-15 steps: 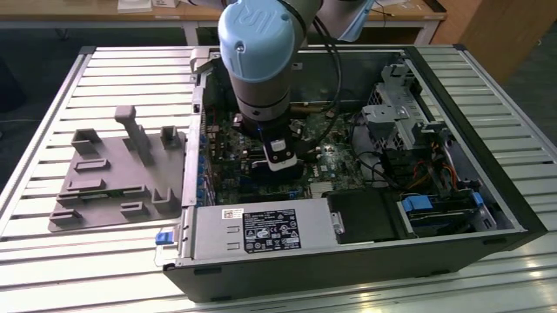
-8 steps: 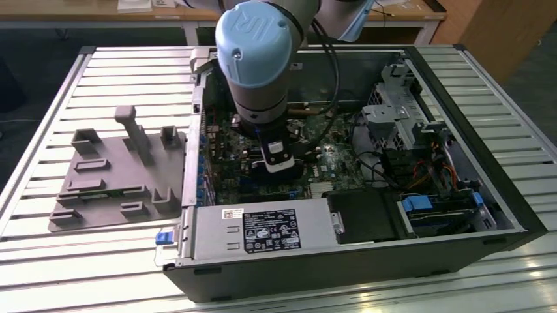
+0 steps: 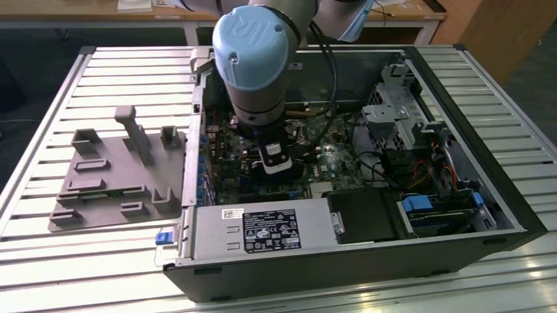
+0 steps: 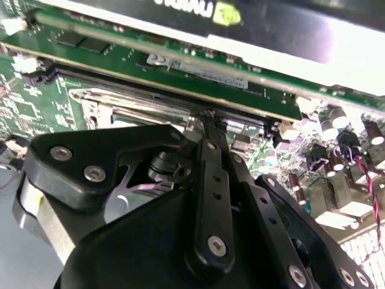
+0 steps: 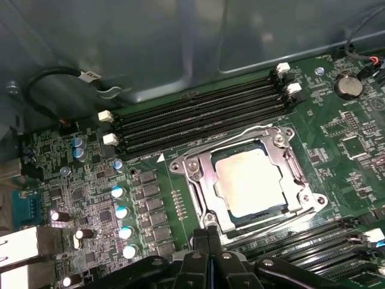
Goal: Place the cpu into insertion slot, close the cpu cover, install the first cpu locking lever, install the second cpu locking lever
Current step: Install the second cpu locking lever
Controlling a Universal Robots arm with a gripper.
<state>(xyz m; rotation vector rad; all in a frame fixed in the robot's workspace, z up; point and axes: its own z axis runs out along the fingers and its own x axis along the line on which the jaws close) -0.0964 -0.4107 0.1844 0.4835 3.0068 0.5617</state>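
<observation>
We see our gripper (image 5: 207, 238) with its fingers pressed together just beside the cover (image 5: 201, 180), which lies closed over the chip (image 5: 249, 179) seated in its socket, with long black slots (image 5: 198, 117) beyond.

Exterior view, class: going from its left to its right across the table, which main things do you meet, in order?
Grey fixture plate with upright blocks → robot arm reaching down into the open computer case, over the motherboard → silver drive cage → blue-tabbed drive bay at the exterior view's right.
</observation>
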